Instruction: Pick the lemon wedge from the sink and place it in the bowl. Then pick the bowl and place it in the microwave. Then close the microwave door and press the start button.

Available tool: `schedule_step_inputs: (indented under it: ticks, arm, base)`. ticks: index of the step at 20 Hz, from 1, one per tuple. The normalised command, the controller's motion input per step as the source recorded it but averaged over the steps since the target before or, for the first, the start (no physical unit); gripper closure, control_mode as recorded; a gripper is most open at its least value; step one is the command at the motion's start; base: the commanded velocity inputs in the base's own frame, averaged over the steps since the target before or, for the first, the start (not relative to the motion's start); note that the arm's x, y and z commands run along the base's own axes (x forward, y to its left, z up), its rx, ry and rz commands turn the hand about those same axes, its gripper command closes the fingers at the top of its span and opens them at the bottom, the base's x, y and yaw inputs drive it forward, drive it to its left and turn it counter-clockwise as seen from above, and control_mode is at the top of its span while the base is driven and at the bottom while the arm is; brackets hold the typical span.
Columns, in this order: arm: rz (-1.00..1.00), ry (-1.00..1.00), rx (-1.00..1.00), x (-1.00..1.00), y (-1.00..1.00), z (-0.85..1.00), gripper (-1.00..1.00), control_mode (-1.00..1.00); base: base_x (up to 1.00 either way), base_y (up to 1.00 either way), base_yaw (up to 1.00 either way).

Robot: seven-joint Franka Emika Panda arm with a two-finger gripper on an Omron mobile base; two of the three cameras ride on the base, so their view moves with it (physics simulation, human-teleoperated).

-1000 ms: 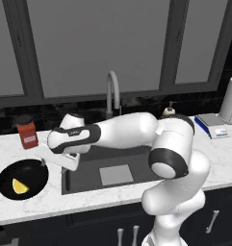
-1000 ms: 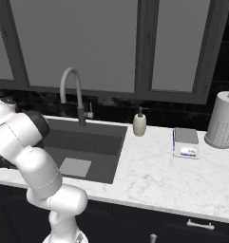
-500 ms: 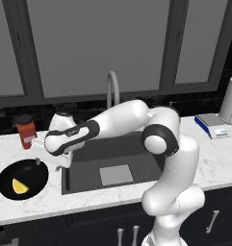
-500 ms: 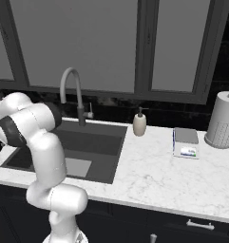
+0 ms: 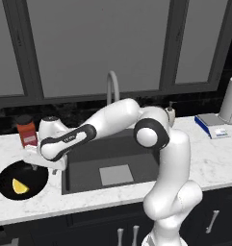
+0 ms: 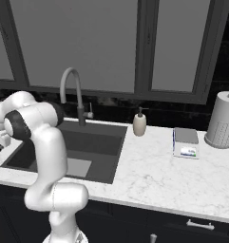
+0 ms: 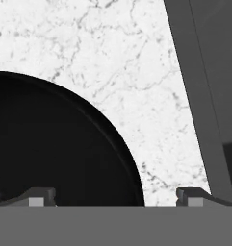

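Over the last second the arm has swung left, out from above the sink (image 5: 112, 158) toward the bowl (image 5: 14, 173) on the counter (image 5: 209, 158); the hand was near the sink's left edge a second ago and now sits over the bowl's right rim. The lemon wedge (image 5: 21, 186) lies inside the bowl, unchanged across the pictures, so the first step looks finished and this move reads as the approach for lifting the bowl. The arm stretches low and far to its left, forearm nearly level, hand pointing down. The gripper (image 7: 115, 196) is spread wide and empty: in the hand view one fingertip stands over the black inside of the bowl, the other over the marble near the sink's edge, so the rim passes between them. Contact with the rim cannot be told. A red jar (image 5: 27, 132) stands just behind the hand.
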Motion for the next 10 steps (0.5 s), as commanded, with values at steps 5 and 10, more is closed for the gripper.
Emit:
schedule_step_inputs:
  ticks: [5, 10]
  arm:
    - [0.0, 0.0, -0.05, 0.01, 0.0, -0.26, -1.0, -1.0]
    - [0.02, -0.03, -0.03, 0.0, 0.0, -0.41, -1.0, -1.0]
  base:
    - [0.0, 0.0, 0.0]
    - [0.0, 0.0, 0.0]
